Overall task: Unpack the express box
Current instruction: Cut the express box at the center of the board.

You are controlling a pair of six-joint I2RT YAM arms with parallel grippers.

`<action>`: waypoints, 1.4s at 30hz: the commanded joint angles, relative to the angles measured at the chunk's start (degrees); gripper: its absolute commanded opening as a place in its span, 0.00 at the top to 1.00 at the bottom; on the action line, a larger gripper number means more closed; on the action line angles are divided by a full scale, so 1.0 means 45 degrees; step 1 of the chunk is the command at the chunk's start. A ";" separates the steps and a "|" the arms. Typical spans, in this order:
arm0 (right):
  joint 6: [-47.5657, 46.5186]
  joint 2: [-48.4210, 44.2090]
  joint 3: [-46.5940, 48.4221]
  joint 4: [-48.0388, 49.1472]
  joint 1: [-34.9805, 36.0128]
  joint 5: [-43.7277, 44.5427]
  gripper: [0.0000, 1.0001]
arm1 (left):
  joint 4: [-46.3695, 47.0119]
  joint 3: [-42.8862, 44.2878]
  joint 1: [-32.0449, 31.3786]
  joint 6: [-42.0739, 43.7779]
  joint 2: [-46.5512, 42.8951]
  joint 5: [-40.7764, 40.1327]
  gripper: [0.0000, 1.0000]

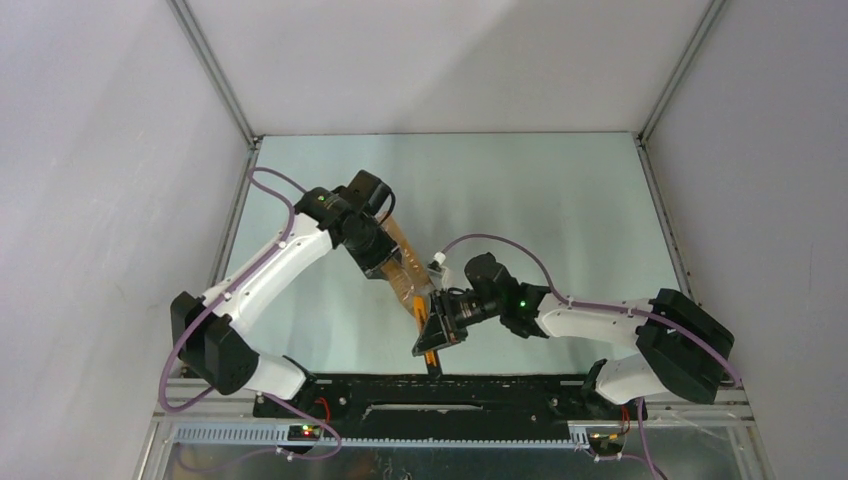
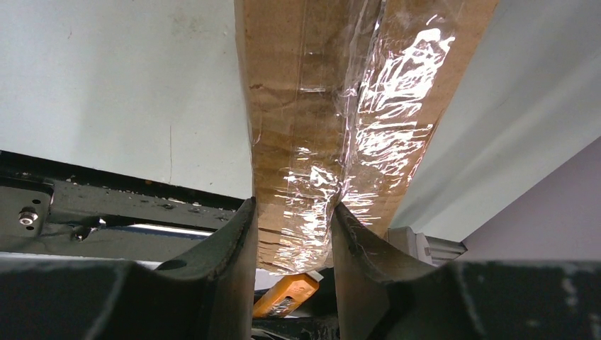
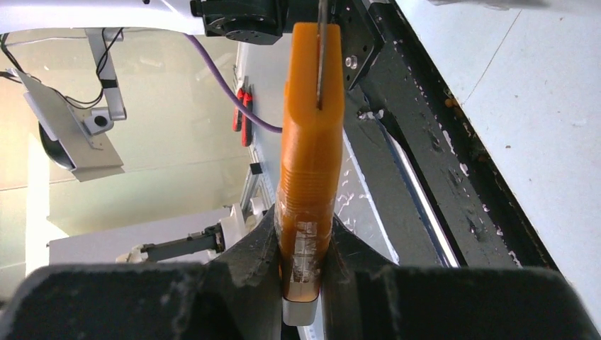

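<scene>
The left gripper [image 2: 294, 219] is clamped across the narrow thickness of the express box [image 2: 319, 106], which appears raised above the table [image 1: 560, 200] at mid-workspace. The right gripper [image 3: 305, 234] is clenched on the orange utility knife [image 3: 308, 142]; its blade is extended. The box's long axis runs diagonally from the left gripper toward the near right, its taped seam [image 2: 368, 120] lengthwise. Its free end lies just beside the right gripper. The knife lies at that free end, and its forward end points toward the box, away from the black base rail. Judgement: the knife must reach the seam before cutting.
</scene>
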 commanded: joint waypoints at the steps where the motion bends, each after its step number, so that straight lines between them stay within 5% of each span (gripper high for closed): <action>1: -0.0532 -0.0169 0.0558 -0.0626 0.0672 -0.1144 1.00 | 0.2215 -0.0085 -0.0051 -0.1123 -0.0271 0.0888 1.00; 10: -0.1904 0.0032 0.1475 -0.2341 -0.0857 -0.1020 1.00 | 0.2955 -0.1034 -0.0717 -0.2038 -0.0896 0.1139 1.00; 27: -0.1052 0.0178 0.1083 -0.1644 0.0571 -0.0373 1.00 | 0.3454 -0.1324 -0.0063 -0.2704 -0.1558 0.1190 1.00; 42: -0.1844 0.1035 0.1027 -0.1729 -0.0746 -0.0601 1.00 | 0.4574 -0.2122 -0.0716 -0.3638 -0.2991 0.1664 1.00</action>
